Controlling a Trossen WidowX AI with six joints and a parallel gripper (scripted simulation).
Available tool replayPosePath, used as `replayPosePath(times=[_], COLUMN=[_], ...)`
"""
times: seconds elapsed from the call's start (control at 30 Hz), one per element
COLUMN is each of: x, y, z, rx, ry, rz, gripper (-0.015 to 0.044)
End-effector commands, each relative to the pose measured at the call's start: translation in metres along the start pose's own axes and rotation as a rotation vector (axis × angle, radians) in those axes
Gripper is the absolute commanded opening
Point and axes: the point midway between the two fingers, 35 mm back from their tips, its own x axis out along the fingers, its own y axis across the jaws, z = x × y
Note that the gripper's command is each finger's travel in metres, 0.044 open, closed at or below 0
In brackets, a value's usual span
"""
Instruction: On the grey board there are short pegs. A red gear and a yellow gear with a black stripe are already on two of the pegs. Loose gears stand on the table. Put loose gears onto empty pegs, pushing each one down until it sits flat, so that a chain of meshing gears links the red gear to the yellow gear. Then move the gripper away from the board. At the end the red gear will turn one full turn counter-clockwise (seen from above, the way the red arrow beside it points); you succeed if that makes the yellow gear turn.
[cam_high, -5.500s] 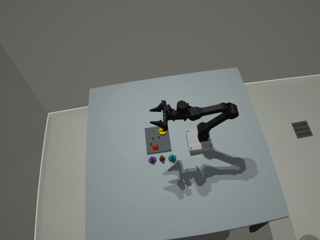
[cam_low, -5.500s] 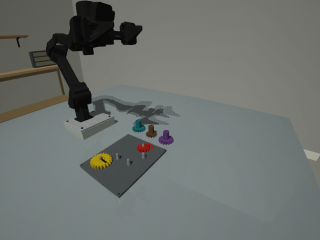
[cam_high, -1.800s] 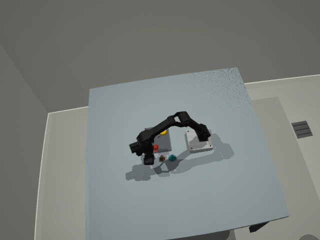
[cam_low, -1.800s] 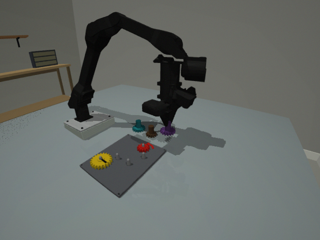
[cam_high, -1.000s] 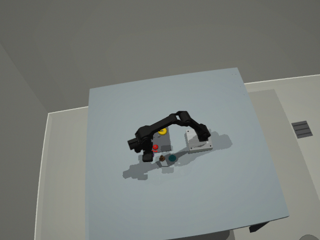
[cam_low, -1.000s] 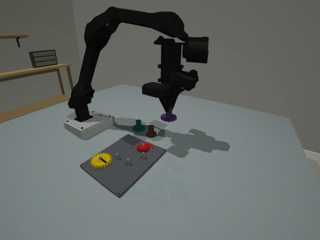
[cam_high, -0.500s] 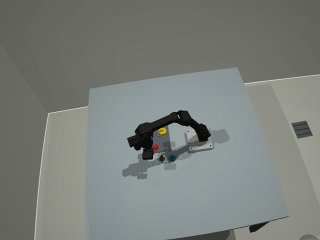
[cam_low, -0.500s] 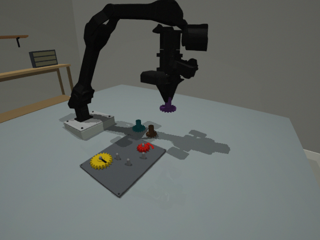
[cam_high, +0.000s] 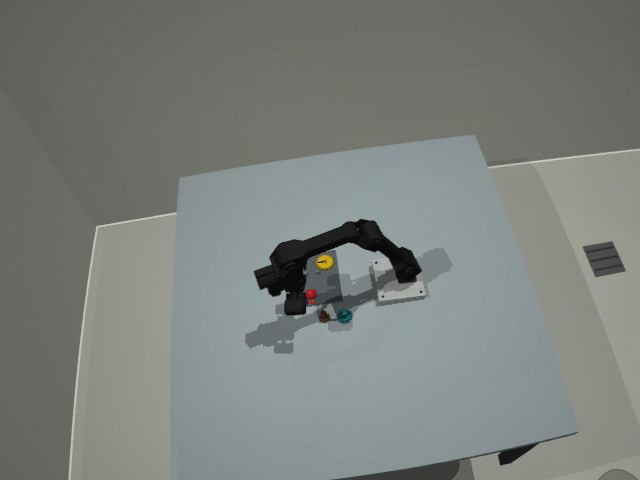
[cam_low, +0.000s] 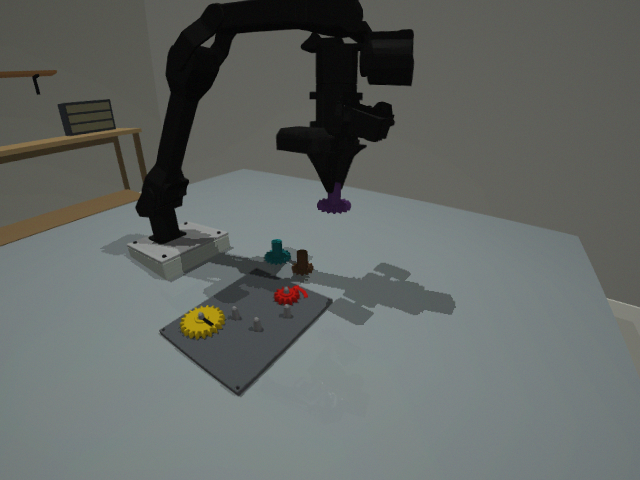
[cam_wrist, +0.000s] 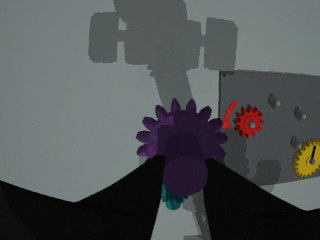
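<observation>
My gripper (cam_low: 333, 190) (cam_wrist: 184, 166) is shut on the stem of the purple gear (cam_low: 333, 205) (cam_wrist: 175, 132) and holds it high above the table, off the board's red-gear side. The grey board (cam_low: 242, 356) (cam_wrist: 270, 82) bears the red gear (cam_high: 308, 295) (cam_low: 286, 295) (cam_wrist: 247, 119), the yellow gear (cam_high: 322, 262) (cam_low: 193, 326) (cam_wrist: 305, 162) and three empty pegs (cam_low: 235, 313) (cam_low: 257, 324) (cam_low: 287, 311). The teal gear (cam_high: 344, 316) (cam_low: 277, 254) (cam_wrist: 173, 201) and the brown gear (cam_high: 324, 316) (cam_low: 302, 263) stand on the table. In the wrist view the purple gear hides the brown one.
The arm's white base plate (cam_high: 387, 294) (cam_low: 173, 268) stands beside the board. The red arrow (cam_low: 302, 292) (cam_wrist: 227, 115) lies beside the red gear. A wooden shelf bench (cam_low: 62, 142) stands beyond the table in the exterior view.
</observation>
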Motion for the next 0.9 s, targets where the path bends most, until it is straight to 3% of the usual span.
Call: replayPosePath(times=[0.0,0.87], x=[0.005,0.042], y=[-0.008,-0.066], z=[0.003,0.016], rx=[0.0,0.001], ry=[0.0,-0.002], rz=[0.0,-0.005], gripper=[0.0,0.0])
